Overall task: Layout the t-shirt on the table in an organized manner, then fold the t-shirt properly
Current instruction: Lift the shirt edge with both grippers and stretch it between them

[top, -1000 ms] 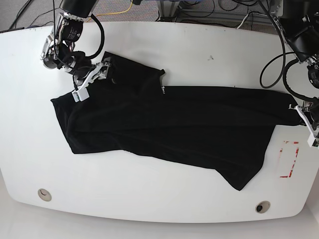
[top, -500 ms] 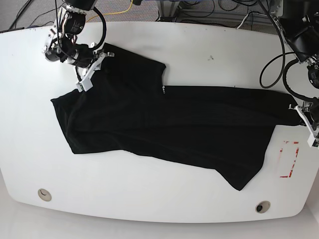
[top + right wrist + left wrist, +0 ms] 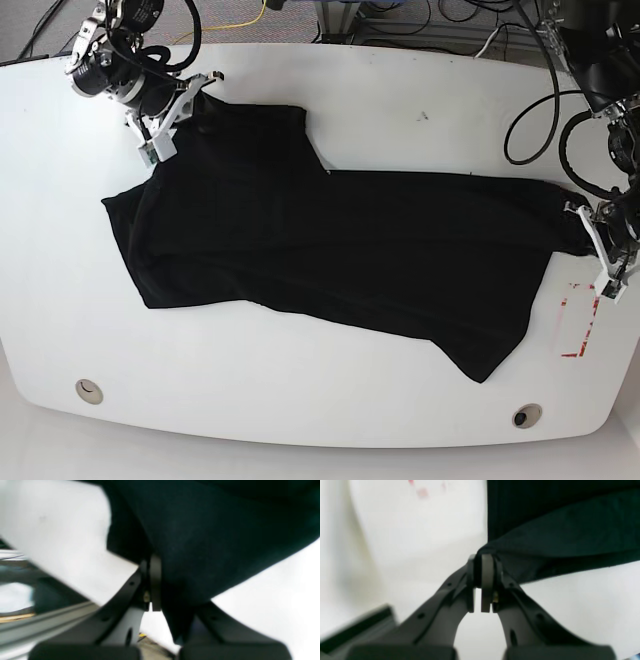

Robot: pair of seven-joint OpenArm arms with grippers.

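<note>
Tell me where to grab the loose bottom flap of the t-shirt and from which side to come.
Judging from the base view, grip the pointed tip of the t-shirt flap at, coming from the table's near edge. That corner lies flat, free of both grippers, with bare tabletop around it on three sides.

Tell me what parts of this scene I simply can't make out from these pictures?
- Right wrist view: the shirt drapes over one finger of the right gripper, hiding it.
- Left wrist view: the red marking on the table is a blurred smear, cut off by the top edge.
- Base view: the shirt's underside is hidden, so any print is unseen; the left gripper is too small to judge.
</note>
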